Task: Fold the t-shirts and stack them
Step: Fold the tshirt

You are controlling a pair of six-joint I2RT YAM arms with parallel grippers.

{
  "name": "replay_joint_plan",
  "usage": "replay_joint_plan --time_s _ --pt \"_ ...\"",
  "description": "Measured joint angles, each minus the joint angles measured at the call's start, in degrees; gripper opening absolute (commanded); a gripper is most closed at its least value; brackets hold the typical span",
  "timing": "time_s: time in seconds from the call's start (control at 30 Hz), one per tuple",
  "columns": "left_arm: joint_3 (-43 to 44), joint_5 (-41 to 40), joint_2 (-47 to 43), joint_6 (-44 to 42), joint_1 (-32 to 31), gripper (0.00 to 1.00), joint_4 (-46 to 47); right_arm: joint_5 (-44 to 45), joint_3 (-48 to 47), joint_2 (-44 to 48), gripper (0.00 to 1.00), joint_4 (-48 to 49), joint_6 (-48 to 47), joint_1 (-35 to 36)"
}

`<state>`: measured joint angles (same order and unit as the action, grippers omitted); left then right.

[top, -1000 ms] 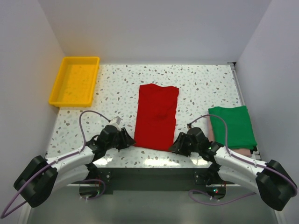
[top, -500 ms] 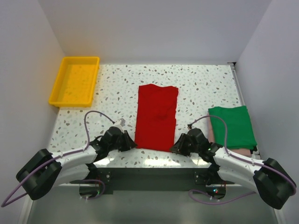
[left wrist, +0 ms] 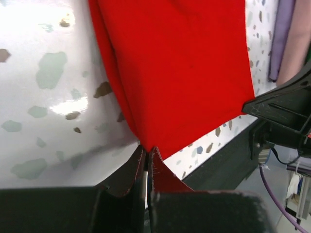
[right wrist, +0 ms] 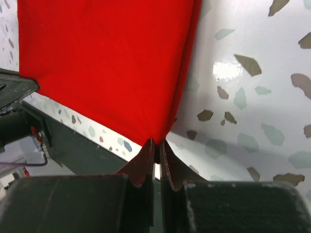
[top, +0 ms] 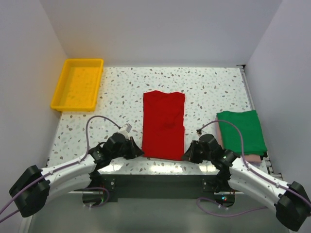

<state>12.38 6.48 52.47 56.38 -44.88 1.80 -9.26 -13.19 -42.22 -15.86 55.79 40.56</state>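
Note:
A red t-shirt (top: 164,124), folded into a long strip, lies flat in the middle of the table. My left gripper (top: 140,153) is shut on its near left corner (left wrist: 144,143). My right gripper (top: 185,157) is shut on the near right corner (right wrist: 156,140). At the right side a folded green t-shirt (top: 241,131) lies on top of a pink one (top: 250,158).
A yellow tray (top: 78,83) stands at the back left of the speckled table (top: 209,90). The table's front edge runs just on the near side of both grippers, and white walls close in the left, back and right.
Both grippers have closed on the near corners of the red t-shirt. The arms slid slightly toward the near edge, and the shirt's near end has pulled straighter.

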Motion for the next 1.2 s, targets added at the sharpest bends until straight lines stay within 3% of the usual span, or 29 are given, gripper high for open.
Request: replay_joint_plan --time_s 0.3,0.5,0.73,0.97,1.2 --pt "5.6 0.4 -4.8 0.2 -2.2 0.0 -8.1 -0.8 -6.9 4.1 0.0 -11.4 -4.6 0.0" --pt "14.6 -2.3 -0.9 -0.3 -2.2 0.0 -12.3 3.1 -16.7 0.7 0.0 -16.3 -8.0 0.0" --pt "27.7 -3.7 9.9 -3.4 1.6 0.0 -15.1 6.7 -29.5 -12.6 0.0 -17.3 -12.5 -2.7" --pt "40.7 -1.4 23.0 -7.4 11.5 0.0 -16.4 2.0 -40.4 -28.2 0.0 -14.4 -16.9 -15.5" --pt "58.6 2.8 40.3 -10.9 18.4 0.0 -15.9 -3.9 -58.7 -48.4 0.0 -12.4 -20.1 -23.9"
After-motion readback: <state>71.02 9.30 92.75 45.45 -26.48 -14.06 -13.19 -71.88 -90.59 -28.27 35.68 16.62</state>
